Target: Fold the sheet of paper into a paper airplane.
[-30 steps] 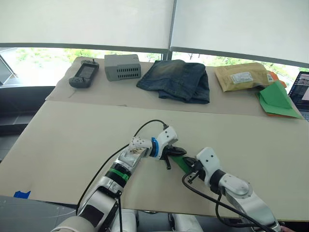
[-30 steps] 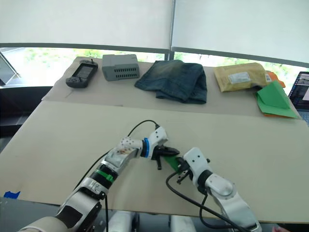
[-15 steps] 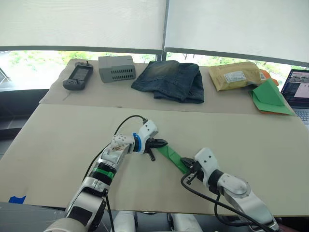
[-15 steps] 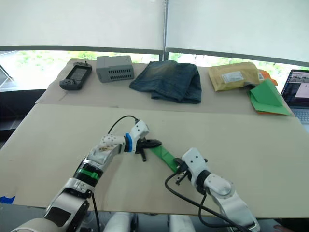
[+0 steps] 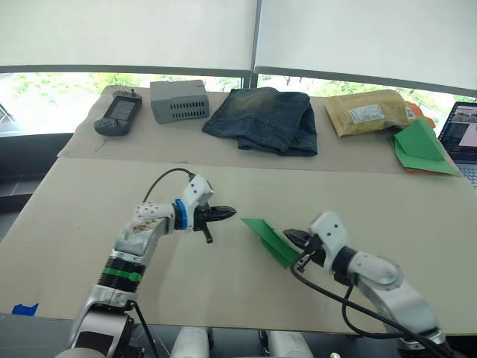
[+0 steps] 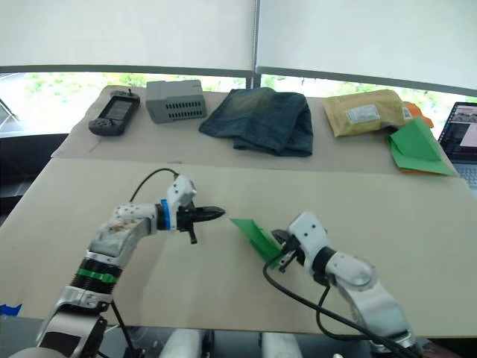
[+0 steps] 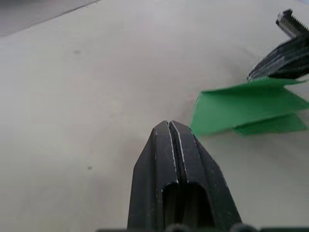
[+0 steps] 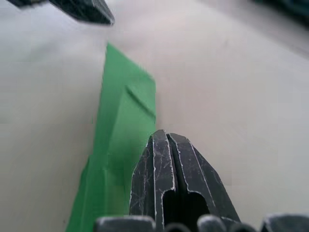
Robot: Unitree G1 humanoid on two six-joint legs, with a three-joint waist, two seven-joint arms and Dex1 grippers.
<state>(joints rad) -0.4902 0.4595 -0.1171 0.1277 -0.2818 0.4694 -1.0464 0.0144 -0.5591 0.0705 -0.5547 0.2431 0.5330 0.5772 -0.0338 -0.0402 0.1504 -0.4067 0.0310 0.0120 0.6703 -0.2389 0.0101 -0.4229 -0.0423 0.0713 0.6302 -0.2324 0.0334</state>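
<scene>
The sheet of paper is bright green and folded into a narrow pointed wedge, the paper airplane, near the middle of the beige table. My right gripper is shut and empty beside its right part, and the pointed end reaches left. In the right wrist view the wedge runs along beside the closed fingers. My left gripper is shut and empty, a short gap to the left of the wedge's tip. The left wrist view looks past its closed tip at the creased wedge and the right gripper's fingers.
Along the far table lie a black handheld device, a grey box, folded jeans, a padded envelope and a green triangular paper stack with an orange edge. A laptop sits at the far right.
My left gripper has let go of the green wedge and drawn back to the left, staying shut. The right gripper is not holding the wedge. The camera has shifted.
</scene>
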